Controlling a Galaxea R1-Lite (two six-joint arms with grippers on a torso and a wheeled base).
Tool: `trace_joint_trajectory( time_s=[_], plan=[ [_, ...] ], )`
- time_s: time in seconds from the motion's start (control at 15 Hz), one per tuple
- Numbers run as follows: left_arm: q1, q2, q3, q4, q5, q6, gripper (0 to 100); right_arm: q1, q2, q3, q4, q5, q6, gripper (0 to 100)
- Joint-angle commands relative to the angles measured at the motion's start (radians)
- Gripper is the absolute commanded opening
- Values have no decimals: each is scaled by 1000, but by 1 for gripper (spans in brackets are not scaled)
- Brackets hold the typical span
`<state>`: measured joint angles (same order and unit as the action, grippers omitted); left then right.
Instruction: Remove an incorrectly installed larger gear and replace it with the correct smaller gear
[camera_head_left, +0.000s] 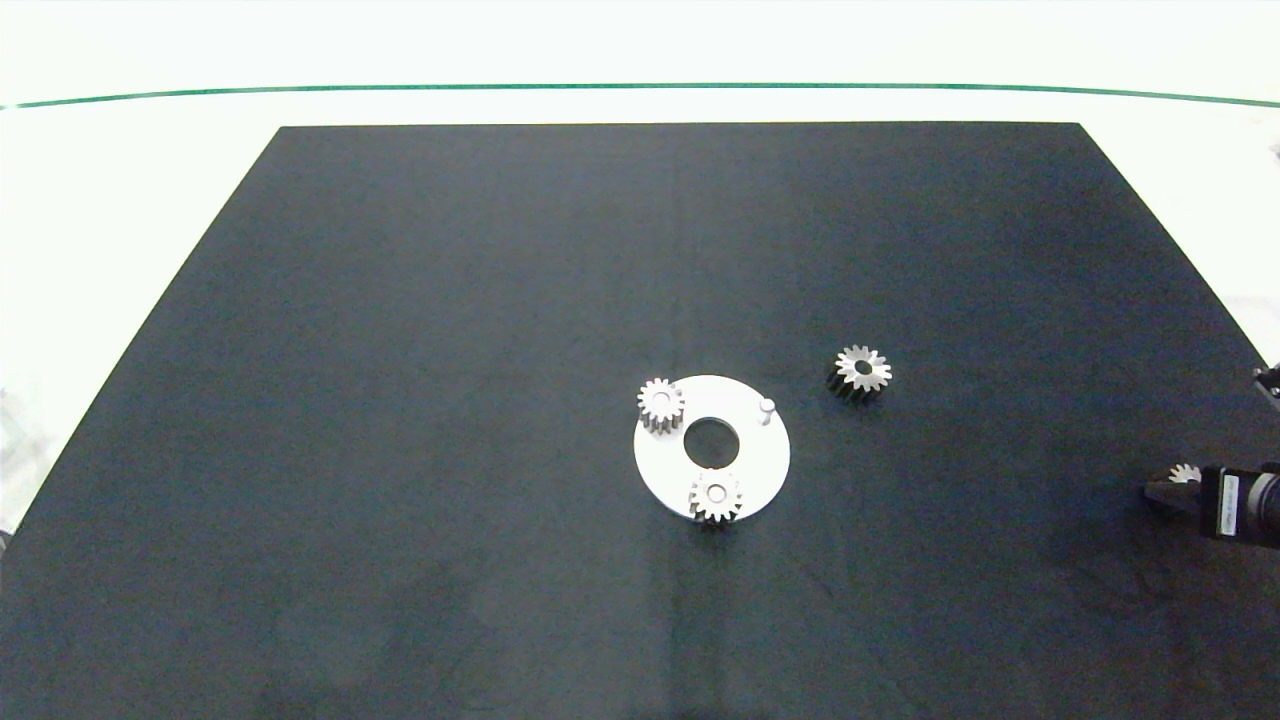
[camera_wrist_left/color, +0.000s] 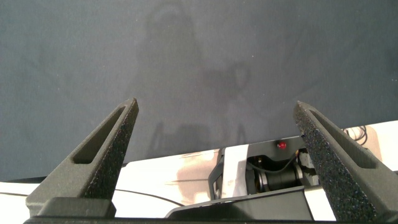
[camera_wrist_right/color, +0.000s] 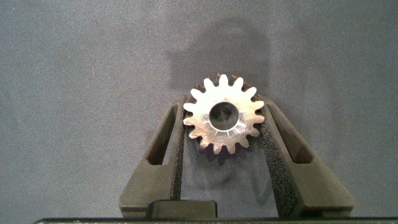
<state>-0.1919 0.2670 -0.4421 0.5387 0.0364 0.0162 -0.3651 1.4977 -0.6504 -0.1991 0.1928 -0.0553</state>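
The larger gear (camera_head_left: 862, 370), with long pointed teeth, lies flat on the black mat to the right of a white round plate (camera_head_left: 750, 468). That plate carries two small gears, one at its far left (camera_head_left: 660, 403) and one at its near edge (camera_head_left: 716, 495), and a bare peg (camera_head_left: 767, 407) at its far right. At the mat's right edge, my right gripper (camera_head_left: 1162, 490) (camera_wrist_right/color: 222, 107) is shut on the smaller gear (camera_head_left: 1185, 473) (camera_wrist_right/color: 224, 115), a finger pad against each side. My left gripper (camera_wrist_left/color: 216, 102) is open over bare mat, outside the head view.
The black mat (camera_head_left: 400, 400) covers most of a white table; a green line (camera_head_left: 640, 86) runs along the far side. The plate has a round hole (camera_head_left: 711, 441) in its middle. The left arm's base and cables (camera_wrist_left/color: 273, 171) show past the mat's edge.
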Motion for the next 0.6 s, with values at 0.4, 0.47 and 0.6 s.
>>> trace_joint_trajectory(
  time_s=[0.4, 0.47, 0.6],
  plan=[
    [0, 1, 0, 3, 0, -1, 100, 2, -16, -3, 1, -1, 2, 19],
    [0, 1, 0, 3, 0, 1, 100, 2, -17, -5, 1, -1, 2, 19],
    [0, 1, 0, 3, 0, 1, 100, 2, -22, -6, 1, 1, 2, 19]
  ],
)
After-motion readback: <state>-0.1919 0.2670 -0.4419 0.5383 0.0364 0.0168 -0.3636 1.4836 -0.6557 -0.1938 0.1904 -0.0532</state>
